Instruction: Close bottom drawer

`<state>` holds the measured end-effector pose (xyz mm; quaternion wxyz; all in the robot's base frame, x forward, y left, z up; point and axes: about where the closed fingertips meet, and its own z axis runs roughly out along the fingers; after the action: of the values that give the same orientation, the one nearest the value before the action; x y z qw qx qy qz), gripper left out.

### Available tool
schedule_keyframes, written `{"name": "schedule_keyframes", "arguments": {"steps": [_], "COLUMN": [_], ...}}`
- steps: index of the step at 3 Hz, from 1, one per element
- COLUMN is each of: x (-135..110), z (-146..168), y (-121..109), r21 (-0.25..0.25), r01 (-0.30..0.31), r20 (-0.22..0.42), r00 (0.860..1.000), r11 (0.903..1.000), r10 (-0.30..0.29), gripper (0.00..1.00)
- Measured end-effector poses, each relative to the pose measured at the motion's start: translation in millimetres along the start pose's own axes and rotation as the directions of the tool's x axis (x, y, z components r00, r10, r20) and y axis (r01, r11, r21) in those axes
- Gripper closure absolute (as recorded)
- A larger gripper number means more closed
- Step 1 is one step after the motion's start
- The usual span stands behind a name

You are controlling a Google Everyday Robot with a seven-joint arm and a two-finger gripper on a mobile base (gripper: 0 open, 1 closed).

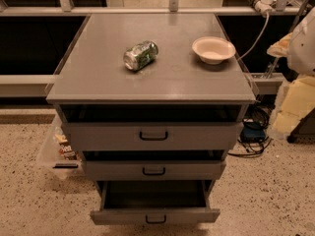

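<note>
Approach stage: bottom drawer point(155, 215) open; gripper in view at right, open; next, push front squarely.

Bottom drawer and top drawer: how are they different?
The bottom drawer is pulled far out, so you see inside; the top drawer is out only a little. The bottom drawer's front is narrower and shorter than the top drawer's. Both are grey with black handles. The gripper is at the right edge, touching neither.

Cabinet top point(98, 77) bearing green can point(141, 55) on its side, centre-left, and white bowl point(213, 49), right; clear snack bin point(58, 149) on floor, left
</note>
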<state>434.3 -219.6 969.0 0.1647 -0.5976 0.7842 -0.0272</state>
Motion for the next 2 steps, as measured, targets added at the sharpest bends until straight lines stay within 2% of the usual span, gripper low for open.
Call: {"name": "schedule_keyframes", "arguments": {"steps": [1,2], "x": [-1,8], "z": [22,77], "y": [27,69], "r21": [-0.022,-0.087], "r01": [-0.03,-0.116], "r20": [0.088,0.232], "r00": [0.996,0.964], "r11": [0.9993,0.9895], "r10": [0.032,0.133], "gripper": [0.0,0.0]}}
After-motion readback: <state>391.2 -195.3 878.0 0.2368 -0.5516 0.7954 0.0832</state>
